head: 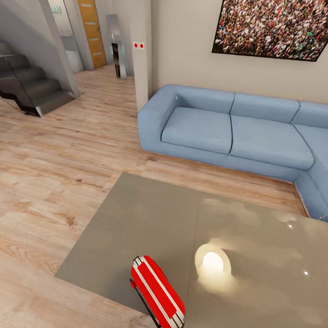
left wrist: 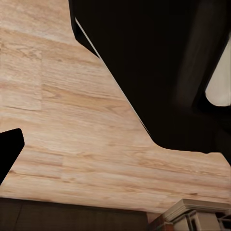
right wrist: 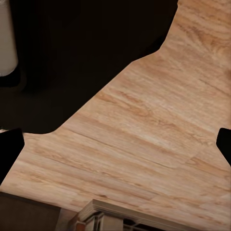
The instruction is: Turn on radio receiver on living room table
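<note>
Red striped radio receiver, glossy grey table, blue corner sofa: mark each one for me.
red white-striped radio receiver (head: 157,293), head view, on the middle of its red top face
glossy grey-taupe table (head: 146,221), head view, on a bare part of its top
blue corner sofa (head: 197,129), head view, on its left seat cushion

Home living room: blue sofa (head: 233,129), staircase (head: 28,87).

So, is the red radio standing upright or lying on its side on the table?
Standing upright: the radio receiver rests on its narrow base near the table edge, striped top facing up.
</note>
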### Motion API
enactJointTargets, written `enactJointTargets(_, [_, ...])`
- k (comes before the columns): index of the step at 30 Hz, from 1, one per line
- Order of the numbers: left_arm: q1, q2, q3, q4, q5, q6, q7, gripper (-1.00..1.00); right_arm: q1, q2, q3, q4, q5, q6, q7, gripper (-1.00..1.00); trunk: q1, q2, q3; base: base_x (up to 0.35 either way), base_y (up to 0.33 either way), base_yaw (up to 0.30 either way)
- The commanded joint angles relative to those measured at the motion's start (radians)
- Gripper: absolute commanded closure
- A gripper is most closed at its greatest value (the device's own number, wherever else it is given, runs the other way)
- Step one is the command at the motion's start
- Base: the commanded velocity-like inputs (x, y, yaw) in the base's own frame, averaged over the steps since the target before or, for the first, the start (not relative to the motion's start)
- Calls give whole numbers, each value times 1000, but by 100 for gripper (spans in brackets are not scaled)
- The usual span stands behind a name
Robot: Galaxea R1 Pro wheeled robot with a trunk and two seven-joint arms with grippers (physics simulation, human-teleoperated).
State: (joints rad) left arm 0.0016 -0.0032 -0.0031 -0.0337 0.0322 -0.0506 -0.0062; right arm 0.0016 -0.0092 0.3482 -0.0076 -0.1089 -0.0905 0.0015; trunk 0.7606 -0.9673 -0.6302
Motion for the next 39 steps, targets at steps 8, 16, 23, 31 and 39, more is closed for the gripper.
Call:
enactJointTargets(8, [0,0,0,0,0,0,-1,-100,0,0,0,0,0,0,0,-100,-31,56,25,0,0,0])
enactJointTargets(16, [0,0,0,0,0,0,0,-100,0,0,0,0,0,0,0,-100,-54,98,44,0,0,0])
enactJointTargets(23, [0,0,1,0,1,0,0,-100,0,2,0,0,0,0,0,-100,-54,98,44,0,0,0])
enactJointTargets(31, [0,0,2,0,1,0,0,-100,0,1,0,0,0,0,0,-100,-54,98,34,0,0,0])
enactJointTargets(39, [0,2,4,0,3,0,2,-100,0,5,1,0,0,0,0,-100,-54,98,22,0,0,0])
